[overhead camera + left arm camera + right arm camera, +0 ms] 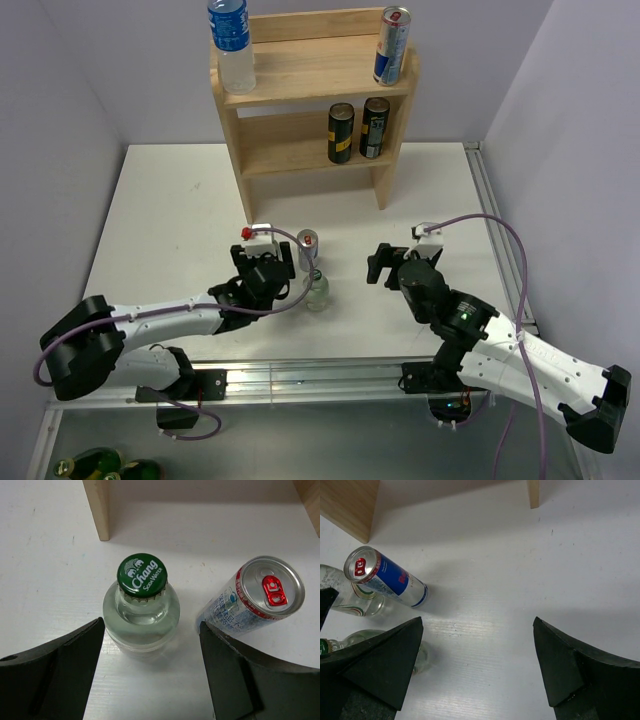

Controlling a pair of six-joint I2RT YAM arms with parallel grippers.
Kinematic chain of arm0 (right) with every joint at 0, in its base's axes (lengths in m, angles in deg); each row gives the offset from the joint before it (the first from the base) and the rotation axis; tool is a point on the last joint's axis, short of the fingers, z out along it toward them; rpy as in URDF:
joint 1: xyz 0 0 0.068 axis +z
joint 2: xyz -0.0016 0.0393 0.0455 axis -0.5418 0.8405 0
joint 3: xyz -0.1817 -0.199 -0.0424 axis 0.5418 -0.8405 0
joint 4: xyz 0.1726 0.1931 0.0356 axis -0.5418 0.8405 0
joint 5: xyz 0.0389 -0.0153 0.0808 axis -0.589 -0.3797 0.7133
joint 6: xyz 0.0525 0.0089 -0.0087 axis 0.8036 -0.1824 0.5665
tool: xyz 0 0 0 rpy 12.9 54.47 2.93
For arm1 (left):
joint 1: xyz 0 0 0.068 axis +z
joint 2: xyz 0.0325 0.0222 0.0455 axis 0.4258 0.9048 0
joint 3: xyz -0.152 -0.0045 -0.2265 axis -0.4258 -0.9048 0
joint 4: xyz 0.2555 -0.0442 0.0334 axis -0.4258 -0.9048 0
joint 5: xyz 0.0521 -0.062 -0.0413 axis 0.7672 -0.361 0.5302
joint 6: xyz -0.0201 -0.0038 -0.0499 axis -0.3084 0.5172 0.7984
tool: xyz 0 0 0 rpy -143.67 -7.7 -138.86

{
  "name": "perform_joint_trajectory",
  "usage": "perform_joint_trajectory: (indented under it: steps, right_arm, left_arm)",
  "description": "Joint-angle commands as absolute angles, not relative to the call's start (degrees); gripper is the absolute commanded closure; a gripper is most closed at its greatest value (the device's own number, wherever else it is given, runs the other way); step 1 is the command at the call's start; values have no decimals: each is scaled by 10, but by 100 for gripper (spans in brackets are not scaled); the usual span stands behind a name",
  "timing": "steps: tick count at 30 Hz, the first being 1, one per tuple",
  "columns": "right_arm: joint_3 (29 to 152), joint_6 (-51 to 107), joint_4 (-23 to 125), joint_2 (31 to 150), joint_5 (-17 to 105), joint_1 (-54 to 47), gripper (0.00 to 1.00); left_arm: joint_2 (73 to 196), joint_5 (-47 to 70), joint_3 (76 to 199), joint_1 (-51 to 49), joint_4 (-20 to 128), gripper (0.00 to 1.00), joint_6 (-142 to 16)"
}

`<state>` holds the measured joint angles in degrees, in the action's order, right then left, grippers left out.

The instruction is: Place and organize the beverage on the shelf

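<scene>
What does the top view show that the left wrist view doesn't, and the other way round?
Only the top view: the shelf's two tiers, with a water bottle and a blue can on top and two dark cans below, plus the open right gripper.
Only the left wrist view: the Chang lettering on the green cap, the silver can's red tab, and the left gripper open astride the glass bottle.
Both: the silver can, a shelf leg.
</scene>
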<state>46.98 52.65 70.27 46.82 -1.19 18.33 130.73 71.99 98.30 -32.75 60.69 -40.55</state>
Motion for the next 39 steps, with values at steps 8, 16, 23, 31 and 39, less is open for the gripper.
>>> perform_joint_trajectory:
  steps: [8, 16, 23, 31, 39]
  right_arm:
    - [476, 517, 695, 453, -12, 185, 2]
    - [472, 517, 695, 449, -10, 186, 2]
    - [468, 518, 691, 454, -8, 186, 2]
    - [463, 522, 693, 451, -12, 185, 2]
    - [461, 524, 695, 454, -15, 185, 2]
  left_arm:
    - [1386, 719, 983, -301, 718, 18, -429]
    - [1450, 711, 978, -278, 785, 19, -444]
    - [1488, 703, 976, -261, 848, 20, -457]
    - [1529, 702, 975, -246, 896, 25, -462]
    - [1579, 706, 982, -243, 927, 29, -466]
